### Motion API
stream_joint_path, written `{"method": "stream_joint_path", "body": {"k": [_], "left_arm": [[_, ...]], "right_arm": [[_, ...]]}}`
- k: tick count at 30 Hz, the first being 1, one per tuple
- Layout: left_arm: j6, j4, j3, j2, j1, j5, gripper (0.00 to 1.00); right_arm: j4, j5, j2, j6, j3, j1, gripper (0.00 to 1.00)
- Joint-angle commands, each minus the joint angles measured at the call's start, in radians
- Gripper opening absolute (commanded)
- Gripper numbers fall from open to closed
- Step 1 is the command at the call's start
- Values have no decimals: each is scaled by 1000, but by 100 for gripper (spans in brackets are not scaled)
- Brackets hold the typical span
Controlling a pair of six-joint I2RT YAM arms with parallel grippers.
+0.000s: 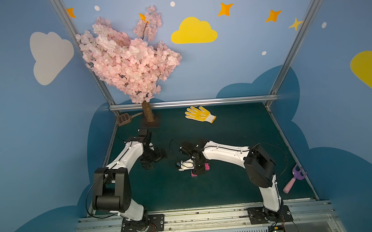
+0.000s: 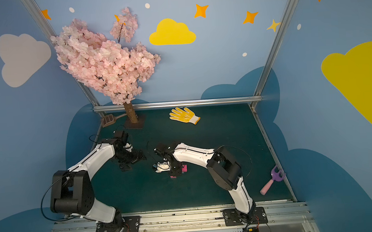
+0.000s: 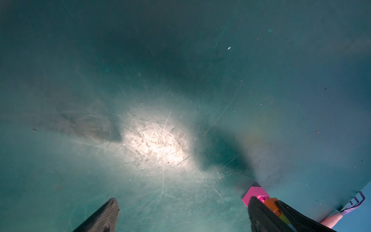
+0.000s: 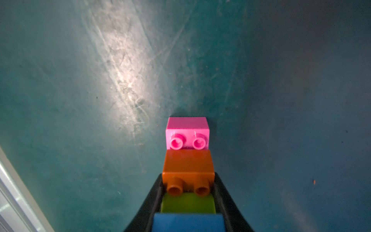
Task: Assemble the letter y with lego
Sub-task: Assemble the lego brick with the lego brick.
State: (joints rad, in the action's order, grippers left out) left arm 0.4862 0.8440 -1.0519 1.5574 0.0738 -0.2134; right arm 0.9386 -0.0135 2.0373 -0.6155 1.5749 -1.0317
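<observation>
Right hand (image 4: 188,180) closed on lego stack (image 4: 187,133), pink, orange, green and blue bricks, at middle of counter (image 4: 80,120), left hand (image 3: 183,198) wide open, empty, near on its left

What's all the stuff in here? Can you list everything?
lego bricks: four showing, pink, orange, green, blue, joined in a row, mid-table
glove: one, yellow, far side of the table
tree: one, pink blossoms, far left corner
scoop: one, brown, beside the tree
toy fork: one, purple with pink handle, right edge
table: one, dark green
left gripper: one, black, open, empty
right gripper: one, black, shut on the lego bricks
</observation>
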Motion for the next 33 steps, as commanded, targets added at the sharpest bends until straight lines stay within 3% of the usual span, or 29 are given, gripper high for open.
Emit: {"method": "stream_joint_path", "body": {"k": [1,33], "left_arm": [[2,3,5,-3,-5,-13,100],[3,-2,7,-1,-5,-13,100]], "right_arm": [[20,18,34,-14,11,-8,0],[79,22,122,-35,69,-10,0]]}}
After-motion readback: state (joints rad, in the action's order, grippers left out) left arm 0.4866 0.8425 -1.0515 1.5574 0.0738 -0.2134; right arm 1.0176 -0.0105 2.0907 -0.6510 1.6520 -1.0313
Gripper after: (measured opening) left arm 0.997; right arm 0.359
